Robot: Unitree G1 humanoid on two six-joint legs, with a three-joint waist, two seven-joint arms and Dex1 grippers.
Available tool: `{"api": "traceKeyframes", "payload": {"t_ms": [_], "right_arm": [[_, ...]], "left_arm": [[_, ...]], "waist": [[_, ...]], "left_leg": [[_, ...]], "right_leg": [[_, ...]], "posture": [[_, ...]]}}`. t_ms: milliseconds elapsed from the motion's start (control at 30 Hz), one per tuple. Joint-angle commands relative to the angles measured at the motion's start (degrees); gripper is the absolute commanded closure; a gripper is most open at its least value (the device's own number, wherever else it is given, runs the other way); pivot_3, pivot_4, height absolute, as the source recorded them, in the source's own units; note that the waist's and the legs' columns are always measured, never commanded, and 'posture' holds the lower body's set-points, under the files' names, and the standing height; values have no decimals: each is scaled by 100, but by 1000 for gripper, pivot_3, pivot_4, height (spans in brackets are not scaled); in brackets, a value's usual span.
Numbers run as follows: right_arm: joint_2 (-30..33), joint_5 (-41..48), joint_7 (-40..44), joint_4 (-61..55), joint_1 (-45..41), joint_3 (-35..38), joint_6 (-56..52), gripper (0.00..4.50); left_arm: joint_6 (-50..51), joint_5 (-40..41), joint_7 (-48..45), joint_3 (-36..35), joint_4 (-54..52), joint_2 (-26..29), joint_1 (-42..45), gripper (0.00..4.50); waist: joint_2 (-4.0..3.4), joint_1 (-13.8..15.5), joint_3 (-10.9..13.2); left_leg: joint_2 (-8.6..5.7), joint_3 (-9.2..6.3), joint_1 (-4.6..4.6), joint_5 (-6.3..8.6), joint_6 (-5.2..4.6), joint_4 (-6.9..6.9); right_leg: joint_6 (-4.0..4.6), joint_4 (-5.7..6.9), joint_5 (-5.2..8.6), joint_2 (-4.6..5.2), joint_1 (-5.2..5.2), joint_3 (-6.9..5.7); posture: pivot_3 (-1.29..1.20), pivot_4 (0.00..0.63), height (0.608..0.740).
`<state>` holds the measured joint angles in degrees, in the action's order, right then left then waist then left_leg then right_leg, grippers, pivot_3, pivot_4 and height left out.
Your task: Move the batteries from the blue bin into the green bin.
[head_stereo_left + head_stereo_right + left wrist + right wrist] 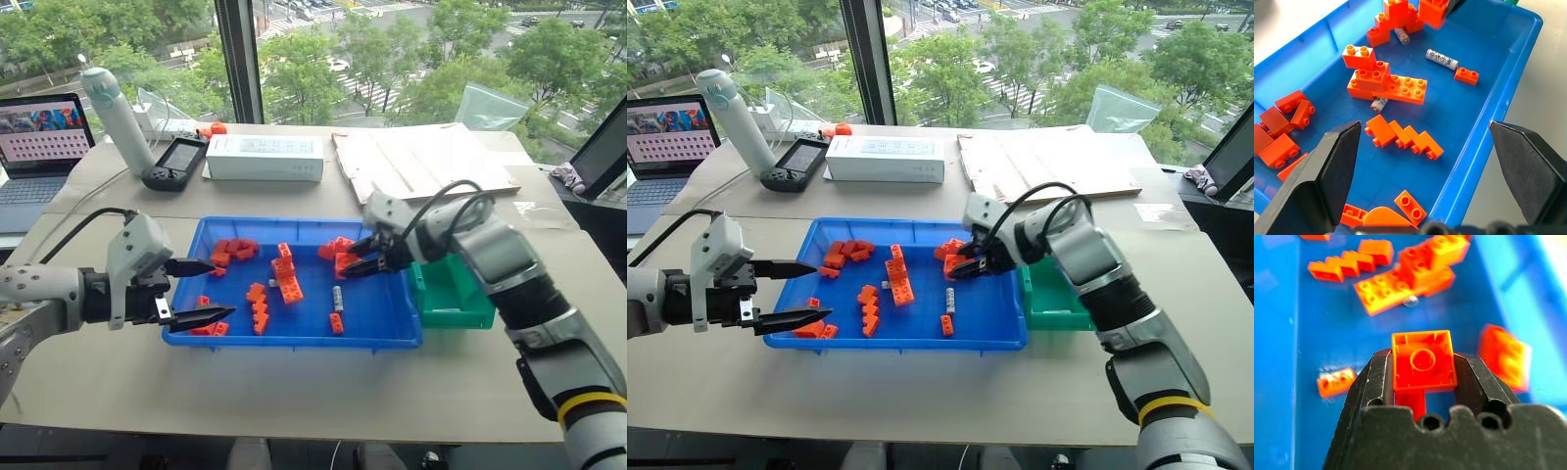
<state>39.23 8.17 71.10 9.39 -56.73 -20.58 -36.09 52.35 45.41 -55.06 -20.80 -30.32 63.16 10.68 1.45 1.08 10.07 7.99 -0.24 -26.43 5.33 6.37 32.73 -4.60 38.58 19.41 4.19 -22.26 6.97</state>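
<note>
Beige board covers the table before a tall window, where a laptop, a white bottle, a handheld console and a white box are lined up along the far side. At centre, the blue bin is seen scattered with orange bricks, and the green bin is set touching its right end. Three batteries can be made out inside the blue bin: one battery lies in the open right of the brick heap, and two more are tucked against the stacked bricks. The right gripper is held over the blue bin's far right part, its fingers clamped on an orange brick rather than a battery. The left gripper is poised at the bin's left end, its jaws spread wide with nothing between them.
</note>
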Motion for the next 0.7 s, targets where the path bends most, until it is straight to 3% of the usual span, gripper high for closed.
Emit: {"api": "traceKeyframes", "payload": {"t_ms": [33, 100, 300, 567, 700], "right_arm": [[26, -358, -430, 582, -332, 266, 491, 3034], [-34, -511, -606, 877, -417, 280, 710, 2026], [-156, -667, -780, 964, -392, 348, 1027, 106], [125, 235, 514, -850, 142, 174, -36, 36], [95, 181, 606, -1219, 474, -124, 23, 36]], "left_arm": [[-164, -32, 8, 54, 42, 2, 143, 0], [-185, -51, 11, 119, 72, -9, 195, 0], [-246, -79, 9, 251, 134, -1, 301, 0], [-254, -85, -58, 216, 166, 51, 266, 0], [-235, -74, -70, 216, 161, 59, 288, 0]], "waist": [[0, -29, 0], [0, -42, 0], [0, -45, 0], [-1, -38, 0], [0, -33, 0]], "left_leg": [[0, 0, 0, 0, 0, 0], [0, 0, 0, 0, 0, -2], [0, 0, 0, 0, 0, -1], [0, 1, -1, 1, 1, -4], [0, 1, 0, 3, 0, 1]], "right_leg": [[0, 0, 0, 0, 0, 0], [0, 0, 0, 0, 0, 1], [1, -2, 0, 0, -4, 2], [1, -2, 0, 0, -1, 0], [0, -2, 1, 0, 1, 1]], "posture": [[0, 150, 732], [0, 150, 732], [0, 150, 732], [0, 150, 732], [0, 150, 732]]}}
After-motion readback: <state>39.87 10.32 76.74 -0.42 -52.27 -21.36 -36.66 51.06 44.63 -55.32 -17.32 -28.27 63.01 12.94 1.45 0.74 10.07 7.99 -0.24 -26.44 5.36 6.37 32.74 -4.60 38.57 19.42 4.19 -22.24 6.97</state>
